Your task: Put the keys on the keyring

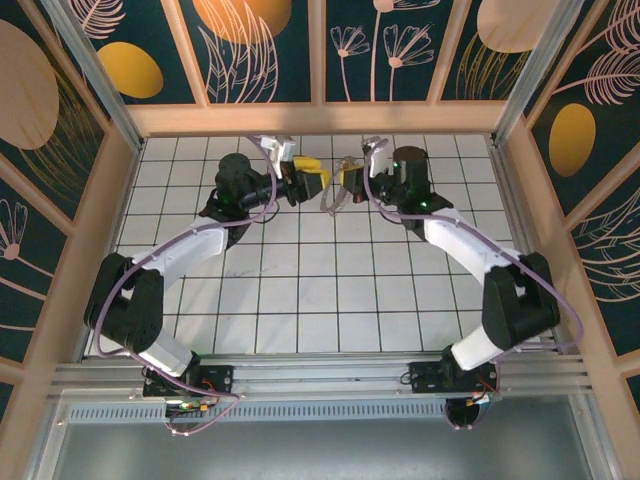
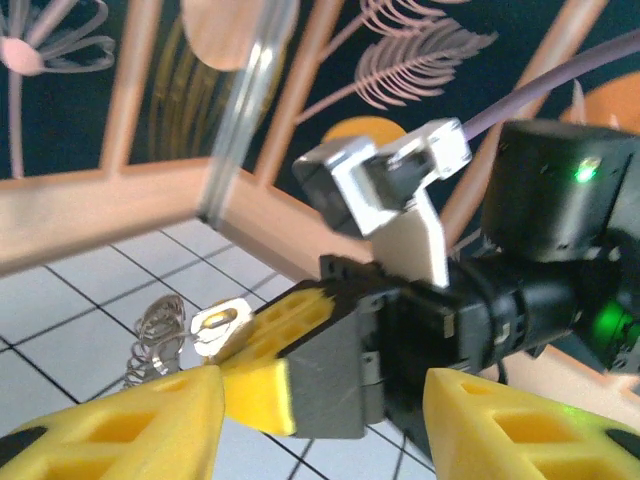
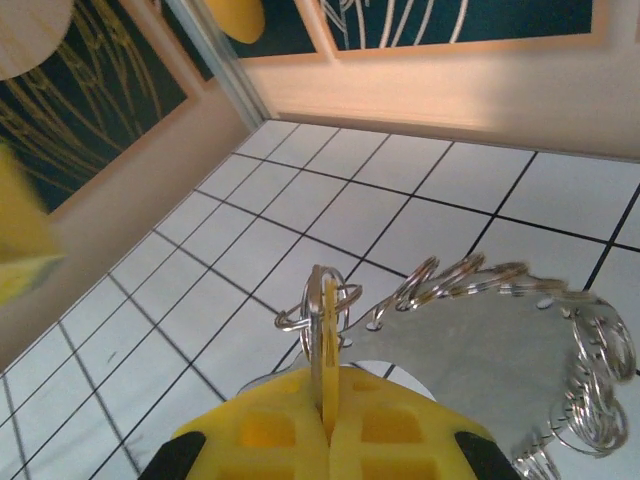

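left hand (image 2: pixel 325 410): jaws partly open, a clear gap between the two yellow fingers (image 2: pixel 130 430). nothing is gripped and nothing touches the pads. it faces my right hand (image 3: pixel 325 425) head-on, so the right fingertips sit in front of that gap.

right hand: closed tight, pads meeting along one seam. pinched in the seam is the key (image 3: pixel 328 310), edge-on, a thin yellow blade standing up out of the fingertips with a small wire loop around it.

the keyring (image 3: pixel 470 275) is just to the right of the key in the right wrist view, silvery, with small coiled loops along its rim. i cannot tell whether it is joined to the key's loop. from above it lies between the two hands, over the far middle of the surface (image 1: pixel 300 290).

edges and room: both hands work close to the far wooden rail (image 1: pixel 320 118), little room behind them. the side rails are well apart from the hands. the near and middle tiles are open.

surface: white tiles, dark grid lines.

room: dark blue wall panels (image 1: pixel 270 50) with orange discs and pale leaf drawings, wooden frames, and an aluminium rail (image 1: pixel 320 375) along the near edge by the arm bases.
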### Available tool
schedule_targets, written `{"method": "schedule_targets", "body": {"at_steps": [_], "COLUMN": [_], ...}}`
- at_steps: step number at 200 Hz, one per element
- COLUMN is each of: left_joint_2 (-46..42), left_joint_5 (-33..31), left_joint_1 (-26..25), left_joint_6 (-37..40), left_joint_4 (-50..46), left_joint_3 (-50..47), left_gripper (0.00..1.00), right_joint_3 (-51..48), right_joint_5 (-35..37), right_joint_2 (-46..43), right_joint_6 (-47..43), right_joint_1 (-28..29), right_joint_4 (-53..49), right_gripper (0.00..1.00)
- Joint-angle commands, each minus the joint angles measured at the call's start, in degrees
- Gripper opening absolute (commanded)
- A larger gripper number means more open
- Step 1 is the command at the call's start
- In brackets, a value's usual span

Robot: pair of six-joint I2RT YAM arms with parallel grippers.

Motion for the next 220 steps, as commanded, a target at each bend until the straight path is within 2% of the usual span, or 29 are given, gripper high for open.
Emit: {"method": "schedule_targets", "body": {"at_steps": [1, 21, 38, 103, 167, 177, 185, 192, 200, 202, 204, 215, 220], "left_joint_2": [-2.08, -2.32, -3.19, -4.58, -6.34, -6.65, -6.98, -7.30, -7.74, -7.85, -7.94, -8.81, -9.20], "left_joint_5": [-7.39, -7.98, -8.64, -8.47, -8.43, -8.59, -8.84, -9.12, -9.72, -9.97, -10.15, -11.85, -12.70], "left_joint_1": [0.59, 0.74, 0.79, 0.78, 0.77, 0.82, 0.81, 0.77, 0.77, 0.77, 0.77, 0.77, 0.77], "left_joint_6": [-1.27, -1.33, -1.10, -3.66, -4.96, -4.87, -4.78, -4.65, -4.37, -4.24, -4.14, -3.62, -3.40], "left_joint_4": [1.09, -0.01, -0.42, 0.66, 0.19, -0.24, -0.50, -0.92, -1.38, -1.58, -1.72, -2.59, -2.94], "left_joint_3": [-1.01, -1.55, -2.52, -5.85, -8.90, -9.15, -9.52, -9.76, -10.14, -10.20, -10.34, -10.91, -11.17], "left_gripper": [0.57, 0.58, 0.59, 0.60, 0.64, 0.65, 0.68, 0.74, 0.86, 0.94, 0.97, 0.99, 0.99], "right_joint_3": [7.59, 12.72, 12.51, -11.34, -23.23, -24.43, -25.61, -26.87, -28.28, -28.59, -28.80, -29.37, -29.38], "right_joint_5": [-0.79, -1.59, -2.43, -1.09, 2.36, 2.30, 2.80, 3.34, 4.12, 4.42, 4.69, 6.25, 7.03], "right_joint_2": [6.37, 11.92, 13.98, 13.71, 12.32, 11.56, 10.35, 8.37, 5.41, 4.56, 3.71, -1.51, -3.99], "right_joint_6": [1.41, 2.37, 3.70, 13.68, 17.91, 18.18, 18.47, 18.76, 18.80, 18.78, 18.67, 18.01, 17.57], "right_joint_1": [-0.80, -1.09, -0.98, 2.04, 7.03, 7.04, 8.02, 8.09, 8.01, 7.92, 7.85, 7.65, 7.65], "right_joint_4": [1.73, 1.69, 2.45, 18.38, 21.74, 21.60, 21.18, 20.79, 20.11, 19.87, 19.28, 15.74, 13.97], "right_gripper": [0.00, 0.00, 0.00, 0.00, 0.00, 0.15, 0.34, 0.46, 0.64, 0.68, 0.72, 0.81, 0.91]}}
